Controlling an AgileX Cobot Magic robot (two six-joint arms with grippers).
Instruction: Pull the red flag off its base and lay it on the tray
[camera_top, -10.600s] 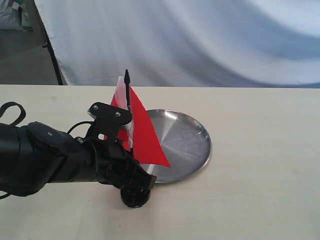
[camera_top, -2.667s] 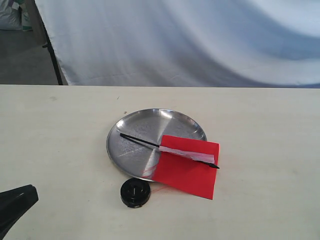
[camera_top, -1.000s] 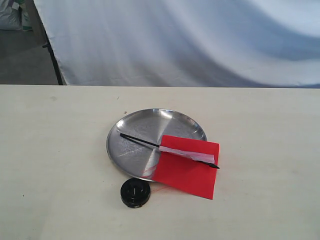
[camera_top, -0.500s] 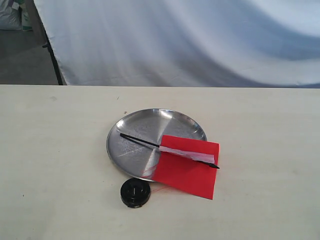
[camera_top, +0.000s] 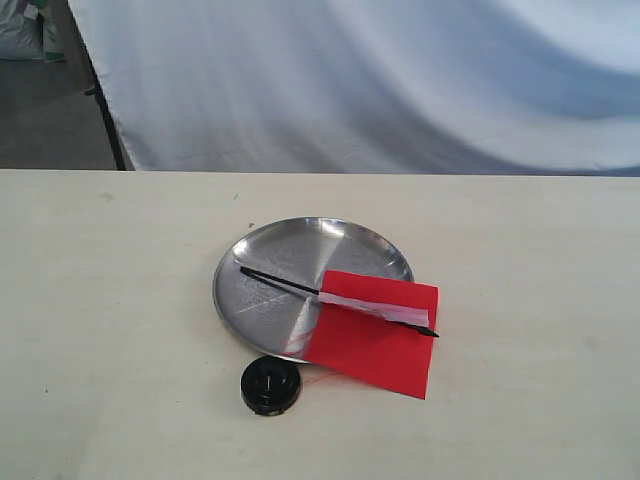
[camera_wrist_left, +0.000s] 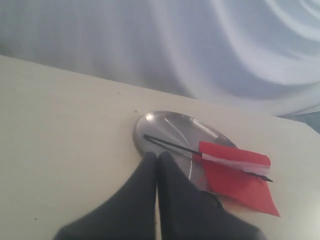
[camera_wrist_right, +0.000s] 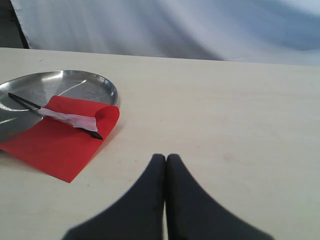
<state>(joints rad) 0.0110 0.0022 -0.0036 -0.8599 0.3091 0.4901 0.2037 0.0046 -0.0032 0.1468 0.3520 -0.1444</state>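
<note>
Cloth and stick of the red flag (camera_top: 375, 335) lie slantwise across the tray (camera_top: 290, 240) at the centre of the exterior view, the cloth spilling over the rim onto the table (camera_top: 120, 300) toward the lower right, and the base (camera_top: 270, 386) sits empty just below the tray. It looks a light, flimsy thing, limp cloth on a thin stiff stick, so I'd pinch the bare black stick, though it may skid on the steel. Neither arm holds anything: the left gripper (camera_wrist_left: 157, 159) and the right gripper (camera_wrist_right: 165, 159) each show their fingers pressed together, empty.
</note>
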